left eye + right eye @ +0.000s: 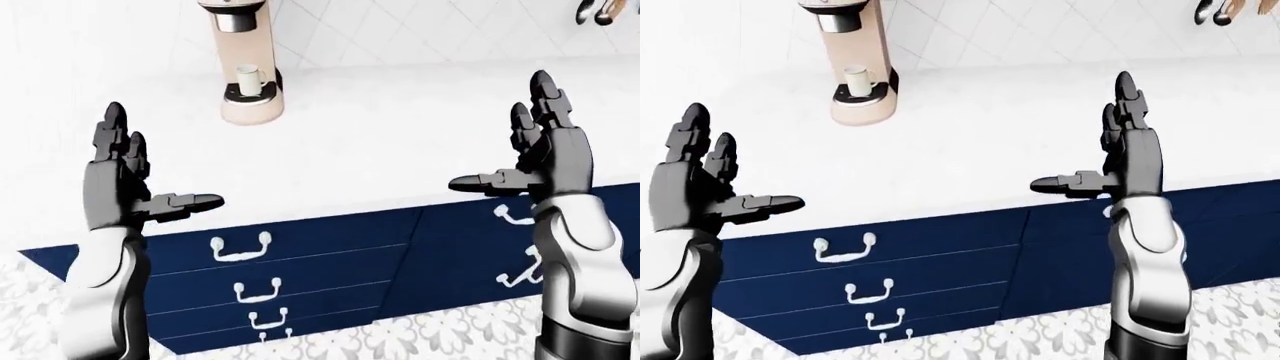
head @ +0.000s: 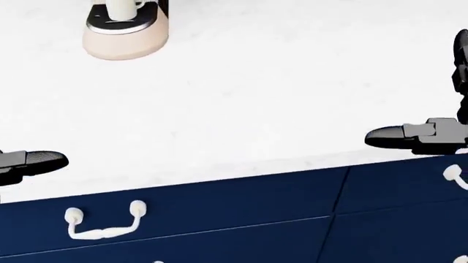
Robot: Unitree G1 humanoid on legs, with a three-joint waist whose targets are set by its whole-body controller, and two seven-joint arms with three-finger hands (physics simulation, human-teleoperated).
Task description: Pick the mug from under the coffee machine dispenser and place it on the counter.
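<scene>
A white mug (image 1: 249, 79) stands on the drip tray of a beige coffee machine (image 1: 244, 56), under its dispenser, at the top left of the left-eye view. It also shows at the top left of the head view (image 2: 121, 9). My left hand (image 1: 140, 176) is raised and open at the left, empty, well below the machine. My right hand (image 1: 525, 150) is raised and open at the right, empty, far from the mug. Both hands hover near the counter's near edge.
The white counter (image 1: 400, 142) spreads between the hands and the machine. Dark blue drawers (image 1: 300, 255) with white handles run below its edge. A tiled wall stands behind. Utensils (image 1: 596, 10) hang at the top right. Patterned floor shows at the bottom.
</scene>
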